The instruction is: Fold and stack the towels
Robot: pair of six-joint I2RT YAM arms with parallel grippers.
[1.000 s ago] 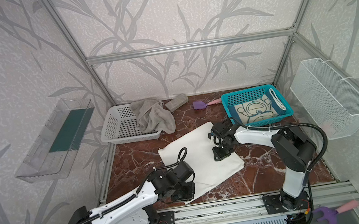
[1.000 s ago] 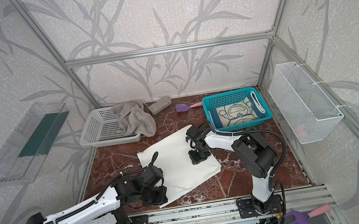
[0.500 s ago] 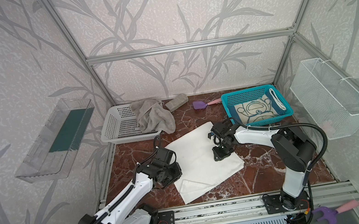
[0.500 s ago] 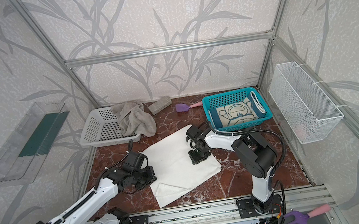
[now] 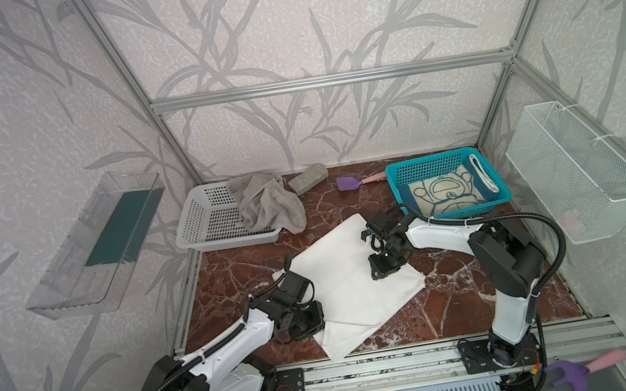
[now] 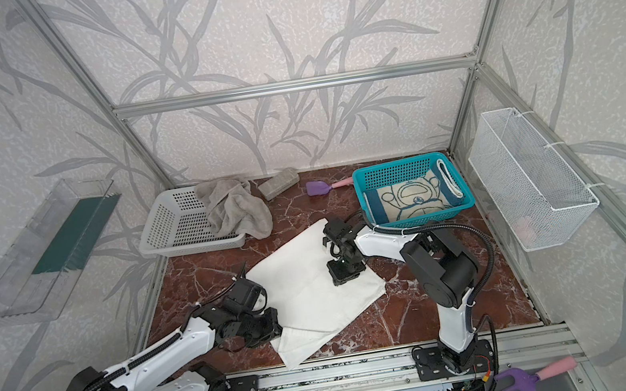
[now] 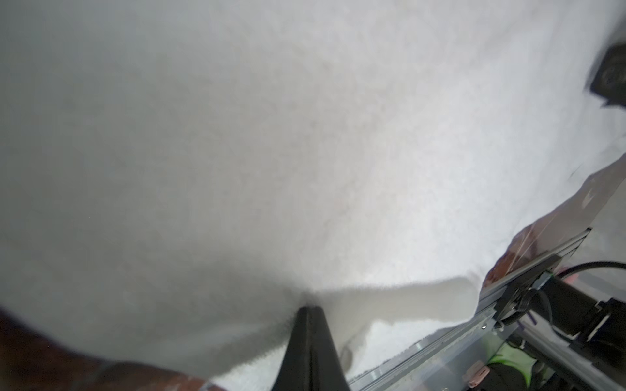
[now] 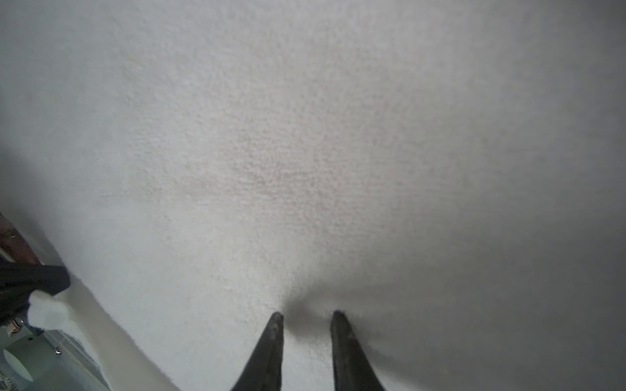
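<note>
Straightening the large plain white terry towel [image 5: 352, 283], which lay across the middle of the dark red marble table [image 5: 465, 300], one corner reaching the front edge. The left gripper [image 7: 307, 309] had its fingers pinched together on the towel's left hem. The right gripper [image 8: 308, 315] pressed down mid-cloth, fingers slightly apart and gripping nothing. Next, I'd guess: pull that hem out flat and let it go.

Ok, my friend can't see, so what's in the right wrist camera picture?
A fuzzy white towel fills nearly the whole picture. The right gripper has its two black fingertips slightly apart, pressing on the cloth.
</note>
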